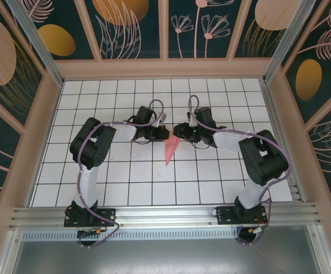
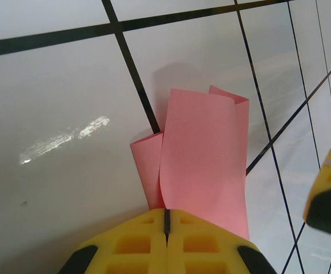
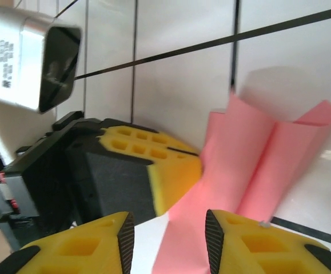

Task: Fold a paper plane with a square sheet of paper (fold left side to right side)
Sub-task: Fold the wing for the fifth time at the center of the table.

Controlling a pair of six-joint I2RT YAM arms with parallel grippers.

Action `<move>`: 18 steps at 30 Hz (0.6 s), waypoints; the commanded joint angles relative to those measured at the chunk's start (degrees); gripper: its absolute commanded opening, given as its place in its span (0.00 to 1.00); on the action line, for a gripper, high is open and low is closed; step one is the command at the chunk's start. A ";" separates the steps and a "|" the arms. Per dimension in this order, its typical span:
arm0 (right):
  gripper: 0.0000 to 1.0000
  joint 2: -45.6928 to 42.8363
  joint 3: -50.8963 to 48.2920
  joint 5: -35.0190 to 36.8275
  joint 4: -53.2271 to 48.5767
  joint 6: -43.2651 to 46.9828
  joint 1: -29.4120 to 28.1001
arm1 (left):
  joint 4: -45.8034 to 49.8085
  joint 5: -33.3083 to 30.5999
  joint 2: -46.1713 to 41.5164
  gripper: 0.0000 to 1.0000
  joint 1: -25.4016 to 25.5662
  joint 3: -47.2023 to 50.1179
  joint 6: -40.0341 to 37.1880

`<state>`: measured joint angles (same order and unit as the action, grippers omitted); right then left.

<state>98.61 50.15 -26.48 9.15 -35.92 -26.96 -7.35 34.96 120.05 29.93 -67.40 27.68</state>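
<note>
Roughly near-far, paper plane tip nearward, L pincer clamping far end

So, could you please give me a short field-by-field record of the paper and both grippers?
Object: paper plane, salmon-pink, folded slim, flaps standing apart
Place: middle of the gridded table, between the two grippers
Left gripper: shut on the paper plane
Right gripper: open, clear of the paper
</note>
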 commanded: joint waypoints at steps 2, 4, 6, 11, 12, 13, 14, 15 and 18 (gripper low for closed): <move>0.47 -2.17 -1.30 3.79 -3.95 -0.03 2.49 | -0.95 -0.38 1.39 0.06 0.31 1.11 0.08; 0.52 -1.68 -1.88 2.86 -3.37 -0.91 3.00 | -0.99 -0.16 0.91 0.06 0.39 1.13 -0.08; 0.52 -0.58 -1.66 1.79 -2.87 -1.58 3.18 | -0.91 0.07 0.65 0.06 0.39 1.13 -0.15; 0.45 2.39 0.85 2.02 -2.88 -2.09 3.39 | -0.90 0.16 0.62 0.06 0.34 1.30 -0.06; 0.42 2.91 1.15 2.05 -2.76 -2.20 3.49 | -0.97 0.23 0.51 0.06 0.37 1.31 0.00; 0.40 3.66 1.52 1.89 -2.56 -2.37 3.56 | -0.95 0.28 0.52 0.06 0.36 1.30 0.10; 0.39 4.39 1.98 1.79 -2.60 -2.46 3.66 | -1.04 0.27 0.54 0.06 0.33 1.34 0.09; 0.37 5.00 2.51 1.86 -2.86 -2.49 3.60 | -1.08 0.32 0.52 0.06 0.38 1.39 0.09; 0.34 6.44 3.18 1.63 -2.65 -2.53 3.64 | -1.17 0.37 0.41 0.06 0.39 1.47 0.11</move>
<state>103.85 51.51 -24.69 6.83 -38.06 -23.66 -7.94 35.35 120.05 29.89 -67.16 27.68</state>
